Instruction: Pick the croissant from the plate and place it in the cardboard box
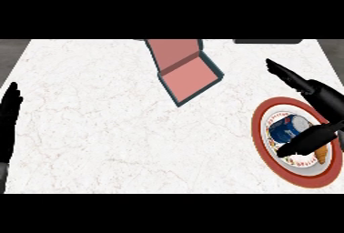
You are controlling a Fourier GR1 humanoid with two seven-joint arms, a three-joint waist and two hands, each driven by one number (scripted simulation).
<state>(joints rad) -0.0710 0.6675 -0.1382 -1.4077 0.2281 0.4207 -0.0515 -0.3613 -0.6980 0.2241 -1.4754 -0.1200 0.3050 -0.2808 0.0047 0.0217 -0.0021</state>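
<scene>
Croissant (323,153) lies at plate (263,150) rim under open right robot hand (316,98).

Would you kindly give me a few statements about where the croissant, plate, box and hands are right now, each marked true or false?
1. The croissant lies on the plate. True.
2. The cardboard box already holds the croissant. False: the box shows only its bare pink inside, and the croissant is on the plate.
3. The right hand is over the plate, its fingers spread straight. True.
4. The left hand is reaching into the box. False: it rests open at the view's left edge, far from the box.
5. The plate sits at the left end of the counter. False: it is at the right side, near the front edge.
</scene>
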